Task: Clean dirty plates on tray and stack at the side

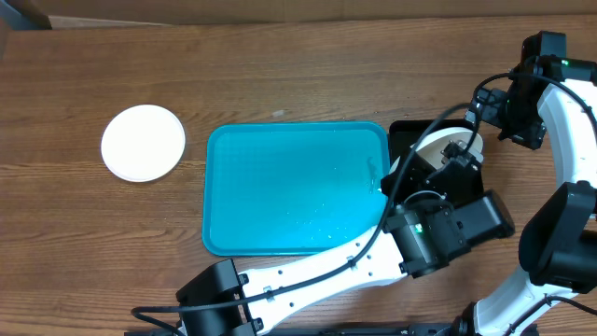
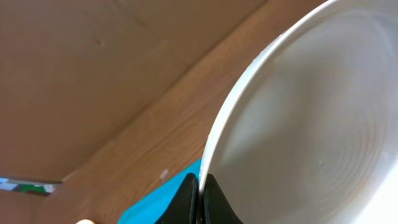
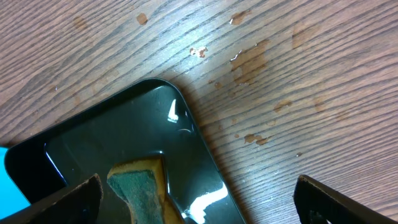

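Observation:
My left gripper (image 2: 200, 186) is shut on the rim of a white plate (image 2: 311, 124). It holds the plate tilted on edge above the small black tray, just right of the turquoise tray (image 1: 294, 187). In the overhead view the held plate (image 1: 431, 140) is partly hidden by the left wrist. Another white plate (image 1: 142, 142) lies flat on the table left of the turquoise tray. No yellow-green rimmed plate shows. My right gripper (image 3: 199, 205) is wide open and empty above the black tray's far corner.
A narrow black tray (image 3: 124, 137) holds a yellow sponge with a green scouring side (image 3: 140, 186). It also shows in the overhead view (image 1: 406, 135). Small droplets glint on the turquoise tray's floor. Brown stains mark the wood (image 3: 252, 59) beside the black tray.

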